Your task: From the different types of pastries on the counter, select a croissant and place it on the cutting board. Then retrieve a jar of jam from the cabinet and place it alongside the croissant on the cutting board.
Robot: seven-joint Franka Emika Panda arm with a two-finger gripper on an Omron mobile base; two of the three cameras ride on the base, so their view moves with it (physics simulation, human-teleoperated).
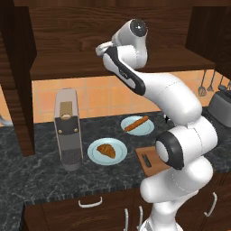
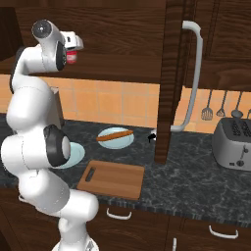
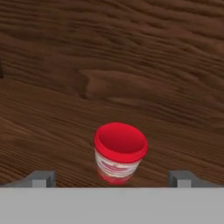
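Observation:
The jar of jam (image 3: pixel 119 152), red-lidded with a whitish label, stands upright on the cabinet (image 1: pixel 90 40) shelf. My gripper (image 3: pixel 111 179) is open, one fingertip on each side of the jar and well apart from it; the hand (image 2: pixel 71 41) hangs just above the jar (image 2: pixel 72 57). Down on the counter (image 1: pixel 40 171), the croissant (image 1: pixel 106 150) lies on a round pale-blue plate (image 1: pixel 94 155). The long bread stick (image 1: pixel 136 123) rests on a second plate. The cutting board (image 2: pixel 112 179) is bare, its slot handle at the left end.
A tall grey coffee machine (image 1: pixel 67 128) stands left of the plates. An open cabinet door (image 2: pixel 169 98) with a curved handle (image 2: pixel 193 73) juts out at the right. A toaster (image 2: pixel 235 142) and hanging utensils (image 2: pixel 220 105) are at far right.

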